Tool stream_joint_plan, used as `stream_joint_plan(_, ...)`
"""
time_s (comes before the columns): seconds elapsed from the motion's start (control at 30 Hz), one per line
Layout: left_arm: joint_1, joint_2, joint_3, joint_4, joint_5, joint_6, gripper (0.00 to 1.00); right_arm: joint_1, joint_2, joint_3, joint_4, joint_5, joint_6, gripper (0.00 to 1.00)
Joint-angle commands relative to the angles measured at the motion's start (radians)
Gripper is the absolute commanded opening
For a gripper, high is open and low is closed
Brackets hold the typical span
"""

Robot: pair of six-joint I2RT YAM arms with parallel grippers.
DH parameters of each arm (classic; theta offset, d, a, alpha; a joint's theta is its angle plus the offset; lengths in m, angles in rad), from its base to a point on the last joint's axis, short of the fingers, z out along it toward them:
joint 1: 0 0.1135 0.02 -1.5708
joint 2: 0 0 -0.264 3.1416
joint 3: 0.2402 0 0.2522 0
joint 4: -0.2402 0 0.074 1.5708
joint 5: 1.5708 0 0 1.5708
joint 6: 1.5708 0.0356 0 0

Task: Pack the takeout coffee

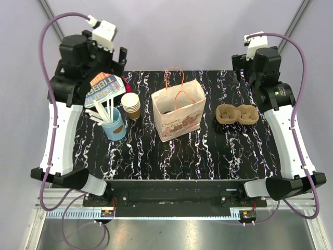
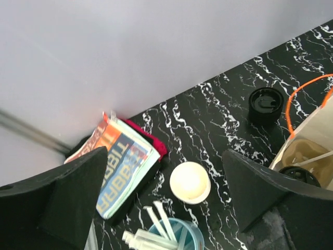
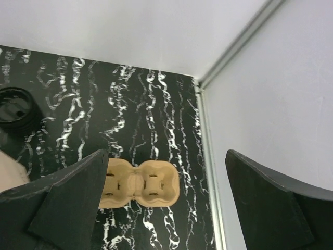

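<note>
The round black-lidded takeout coffee (image 2: 266, 104) stands near the black marbled bench's (image 2: 208, 114) far edge, with bare bench to its left. Both the left jaws and right jaws stand spread.

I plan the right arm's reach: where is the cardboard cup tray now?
In the top view the cup tray lies on the right side of the table, between the paper bag and the right arm.

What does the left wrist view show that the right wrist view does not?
Only the left wrist: the booklets, the stack of lidless cups, the blue cup with white sticks. Only the right wrist: the cardboard cup tray. Both: the black-lidded coffee on the marbled table, and the paper bag, of which the right wrist catches only a corner.
</note>
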Motion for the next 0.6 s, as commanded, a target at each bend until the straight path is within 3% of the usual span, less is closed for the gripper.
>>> stream_joint_plan(0.0,0.123,-0.09,-0.098,0.071,0.182,-0.059,0.99,-0.004,0.01,0.102,-0.061,-0.076,0.026,1.0)
stream_joint_plan(0.3,0.385,-0.182,-0.309,0.168,0.419,-0.106,0.99,-0.004,0.01,0.25,-0.182,-0.204,0.052,1.0)
stream_joint_plan(0.43,0.507,-0.207,-0.327,0.197,0.556,-0.147,0.99,-0.004,0.002,0.336,-0.24,-0.257,0.073,0.99)
stream_joint_plan(0.57,0.588,-0.231,-0.326,0.2,0.601,-0.178,0.99,-0.004,0.007,0.457,-0.328,-0.273,0.083,1.0)
